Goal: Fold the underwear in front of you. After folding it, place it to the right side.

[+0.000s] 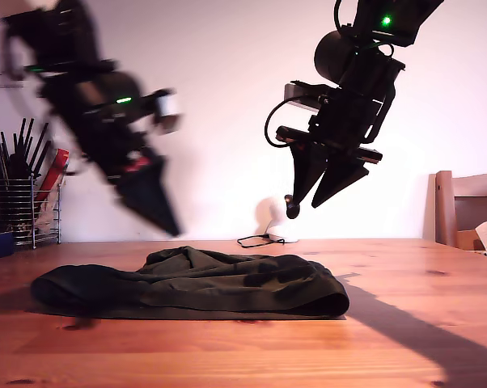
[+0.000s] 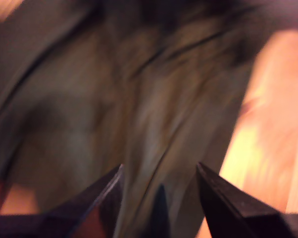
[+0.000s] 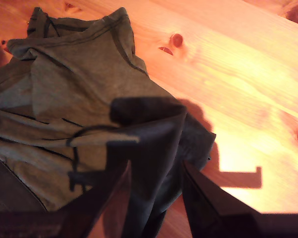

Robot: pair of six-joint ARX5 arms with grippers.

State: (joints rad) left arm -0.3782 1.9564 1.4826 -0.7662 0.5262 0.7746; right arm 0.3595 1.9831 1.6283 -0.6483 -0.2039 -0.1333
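Wooden counter (image 1: 405,323) fills the foreground of the exterior view, and on it lies the underwear (image 1: 195,283), a dark olive garment bunched into a low, wrinkled heap slightly toward the exterior view's left of centre. Both of your grippers hang in the air above it, touching nothing. The blurred arm at the exterior view's left ends close above the cloth's left part; the first wrist view, also smeared, shows your first gripper (image 2: 159,186) with its jaws spread moderately and the underwear (image 2: 139,109) directly below them. Your second gripper (image 1: 318,187) sits higher, over the heap's right end in the exterior view, jaws likewise parted with an empty gap. Its own camera shows your second gripper (image 3: 156,186) above the garment's folded edge (image 3: 154,129), seams visible. A wire utensil rack (image 1: 21,206) and a chair (image 1: 466,206) flank the counter.
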